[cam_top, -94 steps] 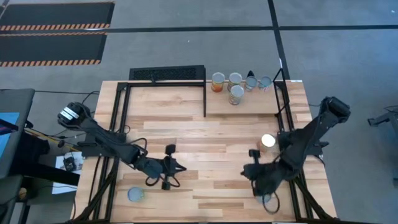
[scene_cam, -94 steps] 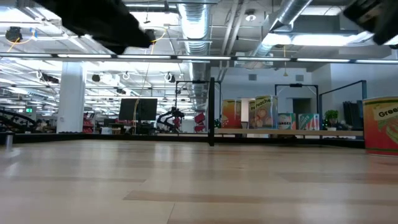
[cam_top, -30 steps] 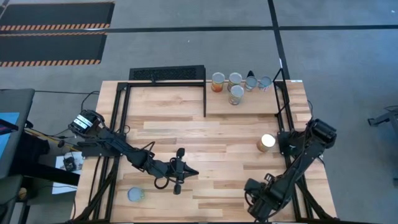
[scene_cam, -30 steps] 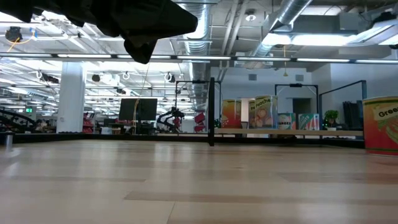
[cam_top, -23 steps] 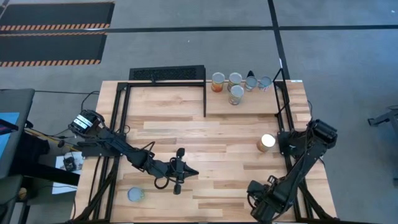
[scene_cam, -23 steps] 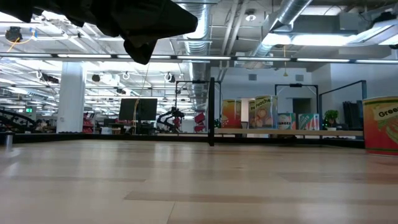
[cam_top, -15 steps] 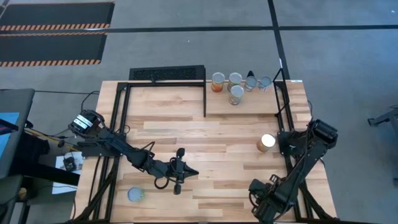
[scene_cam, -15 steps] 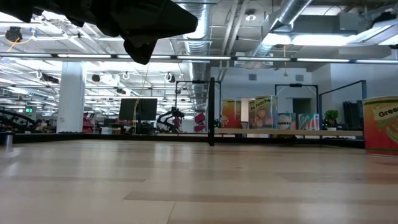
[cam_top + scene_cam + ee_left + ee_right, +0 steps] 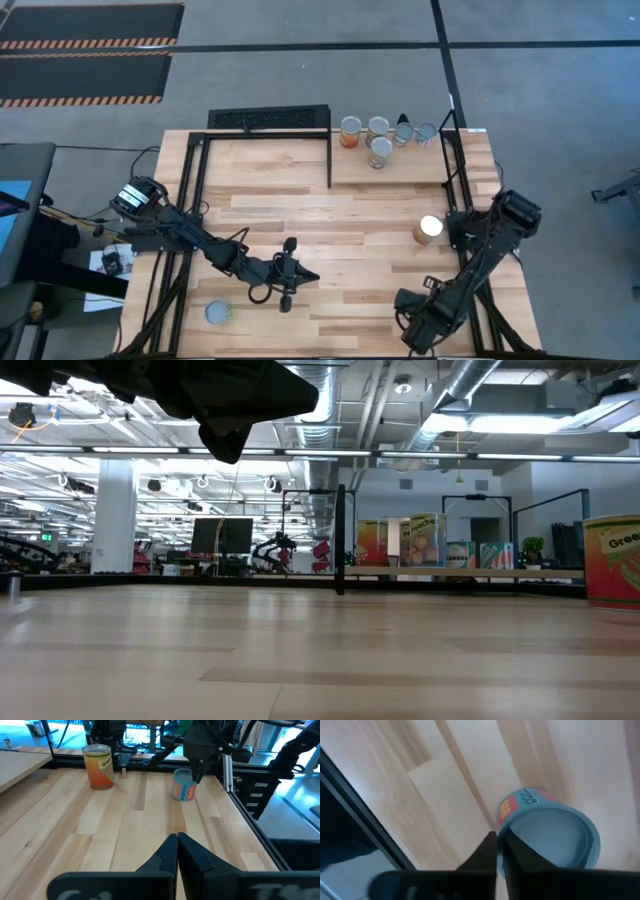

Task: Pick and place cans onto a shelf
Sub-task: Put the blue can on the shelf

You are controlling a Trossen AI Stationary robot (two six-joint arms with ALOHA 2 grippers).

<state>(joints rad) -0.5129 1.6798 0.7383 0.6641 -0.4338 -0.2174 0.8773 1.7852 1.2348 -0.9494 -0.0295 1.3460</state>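
Seen from above, the left hand (image 9: 297, 272) hangs over the middle of the desk (image 9: 300, 225), a little toward six o'clock, its fingers (image 9: 176, 851) clenched together on nothing. The right hand (image 9: 412, 322) is down at the desk's five o'clock corner, directly above a blue can (image 9: 547, 832) with a red band and a pale blue top; its fingers (image 9: 500, 847) are pressed together beside the can's rim, not around it. Five cans (image 9: 381, 137) stand in a cluster on the shelf (image 9: 400, 170) at the desk's one o'clock corner. An orange can (image 9: 429, 229) stands on the desk at three o'clock, close to the right arm. Another can with a bluish top (image 9: 218, 313) sits at seven o'clock, apart from the left hand. A black grille (image 9: 268, 118) lies along the twelve o'clock edge.
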